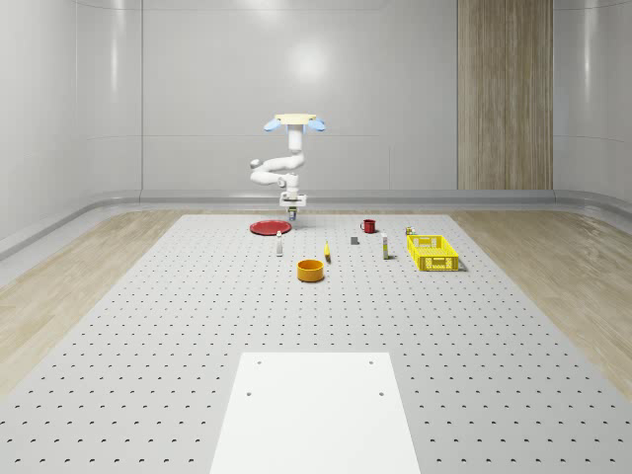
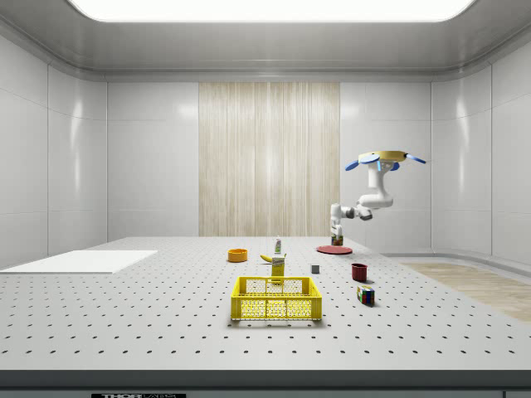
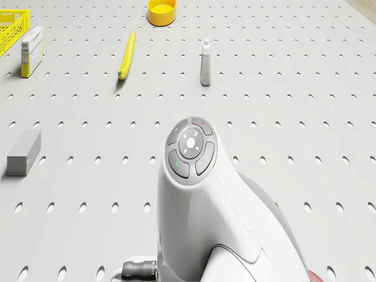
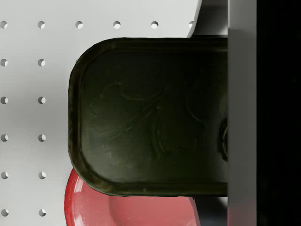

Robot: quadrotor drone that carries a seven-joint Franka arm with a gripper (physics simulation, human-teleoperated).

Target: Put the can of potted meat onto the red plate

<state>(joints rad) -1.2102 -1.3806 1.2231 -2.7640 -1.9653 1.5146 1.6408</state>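
Hovering at the far end of the table (image 1: 148, 326), my drone (image 1: 294, 121) sits just above and beside the red plate (image 1: 267, 228), arm folded down beneath it. I see the gripper (image 1: 293, 209) pointing straight down with the can of potted meat (image 4: 150, 113) clamped between its fingers (image 4: 242, 113), held in the air above the plate's right edge in the whole-scene view. Through the wrist camera the dark can top is close up, with the plate's rim showing past one end. Nearer me on the table lie a small bottle (image 3: 205, 61), a banana (image 3: 127, 55), an orange bowl (image 1: 311, 270), a grey block (image 3: 24, 153), a red mug (image 1: 368, 225) and a yellow crate (image 1: 433, 253).
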